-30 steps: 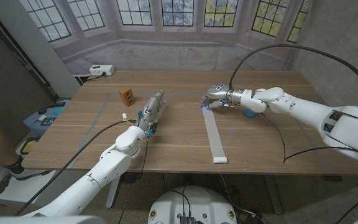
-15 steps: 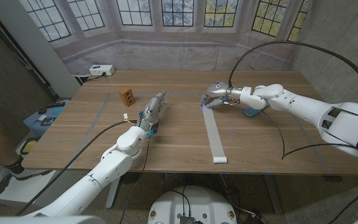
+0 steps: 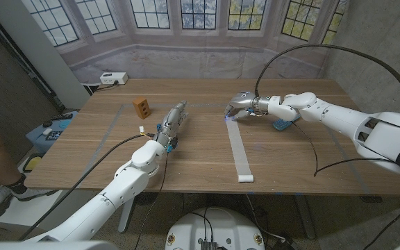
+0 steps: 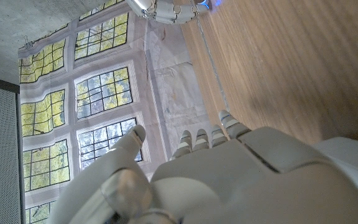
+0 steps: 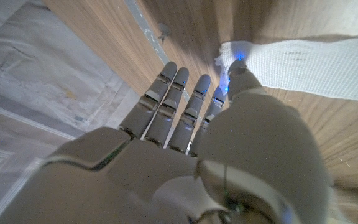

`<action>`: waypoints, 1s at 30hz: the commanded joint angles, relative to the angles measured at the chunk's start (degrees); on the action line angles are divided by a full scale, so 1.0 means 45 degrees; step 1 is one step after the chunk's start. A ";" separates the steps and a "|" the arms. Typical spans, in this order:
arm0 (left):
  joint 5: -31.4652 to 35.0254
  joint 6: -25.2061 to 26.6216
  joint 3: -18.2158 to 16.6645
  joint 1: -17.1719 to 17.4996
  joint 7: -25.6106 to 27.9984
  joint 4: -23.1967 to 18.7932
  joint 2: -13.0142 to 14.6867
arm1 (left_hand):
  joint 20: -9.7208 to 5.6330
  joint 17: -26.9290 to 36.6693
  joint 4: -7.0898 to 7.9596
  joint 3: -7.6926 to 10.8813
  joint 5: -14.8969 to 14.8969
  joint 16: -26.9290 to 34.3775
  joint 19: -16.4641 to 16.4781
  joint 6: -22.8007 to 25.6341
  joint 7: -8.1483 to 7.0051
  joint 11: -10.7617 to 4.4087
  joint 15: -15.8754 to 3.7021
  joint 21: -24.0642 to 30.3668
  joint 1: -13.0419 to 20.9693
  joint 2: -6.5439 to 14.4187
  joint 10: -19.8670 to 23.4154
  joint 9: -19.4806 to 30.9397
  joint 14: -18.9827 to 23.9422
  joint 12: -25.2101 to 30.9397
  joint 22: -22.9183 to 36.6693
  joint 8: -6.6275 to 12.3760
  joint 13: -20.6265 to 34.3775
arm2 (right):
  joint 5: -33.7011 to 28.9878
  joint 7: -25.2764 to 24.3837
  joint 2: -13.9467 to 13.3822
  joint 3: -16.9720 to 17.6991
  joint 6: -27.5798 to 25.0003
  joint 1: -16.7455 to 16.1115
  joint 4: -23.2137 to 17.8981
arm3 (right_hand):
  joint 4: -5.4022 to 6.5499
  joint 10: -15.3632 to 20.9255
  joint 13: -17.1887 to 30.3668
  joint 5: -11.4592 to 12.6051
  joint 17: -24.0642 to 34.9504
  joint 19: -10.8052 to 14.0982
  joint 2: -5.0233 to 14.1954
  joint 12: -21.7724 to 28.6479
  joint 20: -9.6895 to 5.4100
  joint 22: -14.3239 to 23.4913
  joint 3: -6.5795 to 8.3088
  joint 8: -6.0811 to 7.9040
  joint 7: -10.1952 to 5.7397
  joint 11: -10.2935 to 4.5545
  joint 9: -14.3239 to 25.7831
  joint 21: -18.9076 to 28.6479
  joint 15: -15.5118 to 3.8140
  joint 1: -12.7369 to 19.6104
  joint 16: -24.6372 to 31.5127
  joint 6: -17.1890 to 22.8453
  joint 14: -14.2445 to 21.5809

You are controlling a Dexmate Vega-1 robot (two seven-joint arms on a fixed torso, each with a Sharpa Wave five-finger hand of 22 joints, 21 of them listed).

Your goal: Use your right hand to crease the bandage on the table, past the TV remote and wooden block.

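Right hand (image 3: 247, 104) fingers touching long white bandage strip's (image 3: 239, 148) upper end, grip unclear; strip runs toward frame bottom

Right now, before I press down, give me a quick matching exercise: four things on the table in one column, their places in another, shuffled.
Things:
1. bandage
2. wooden block
3. remote
4. right robot hand

Places:
A. just beside the right robot hand
B. at the bandage's far end
C. far left part of the table
D. stretched out in a long strip from mid-table to the near edge

Pairs: 1-D, 2-C, 3-A, 4-B
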 commanded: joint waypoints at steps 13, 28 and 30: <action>-0.0140 -0.0132 -0.0040 0.0043 -0.0167 0.0080 0.0039 | 0.0037 0.0017 -0.0095 -0.0019 0.0023 -0.0037 0.0102 0.0097 0.0044 0.0005 0.0003 -0.0053 0.0161 -0.0032 0.0086 0.0057 0.0109 0.0021 0.0032 0.0060 0.0023 | 0.0079 0.0506 -0.0044 0.0195 -0.0289 -0.0185 -0.0434 | -0.0019 -0.0686 -0.0368 0.0082 -0.0120 -0.0254 -0.0101 -0.0585 -0.0816 -0.0025 0.0280 0.0402 0.0036 -0.0064 0.0031 -0.0080 -0.1877 -0.0307 -0.0058 0.0639 -0.0521; -0.0163 -0.0141 -0.0084 0.0101 -0.0165 0.0037 0.0097 | 0.0036 0.0023 -0.0127 -0.0056 0.0019 -0.0041 0.0108 0.0128 0.0035 0.0022 0.0002 -0.0054 0.0180 -0.0025 0.0018 0.0060 0.0087 -0.0008 0.0032 0.0060 0.0027 | 0.0090 0.0039 0.0442 -0.0155 -0.0241 0.0022 0.0384 | -0.0117 -0.0644 -0.0565 0.0103 -0.0109 -0.0252 -0.0045 -0.0647 -0.0866 -0.0030 0.0457 0.0694 0.0095 -0.0121 0.0035 -0.0053 -0.1950 -0.0183 0.0055 0.1553 -0.0528; -0.0178 -0.0155 -0.0081 0.0085 -0.0204 0.0061 0.0095 | 0.0035 0.0025 -0.0131 -0.0063 0.0019 -0.0040 0.0107 0.0128 0.0039 0.0031 0.0005 -0.0055 0.0184 -0.0020 0.0024 0.0060 0.0085 -0.0005 0.0032 0.0057 0.0028 | 0.0101 -0.0011 0.0458 -0.0189 -0.0250 0.0038 0.0417 | -0.0141 -0.0549 -0.0600 0.0099 -0.0078 -0.0241 -0.0047 -0.0622 -0.0900 -0.0030 0.0464 0.0739 0.0084 -0.0150 0.0033 -0.0045 -0.1970 -0.0137 0.0110 0.1708 -0.0496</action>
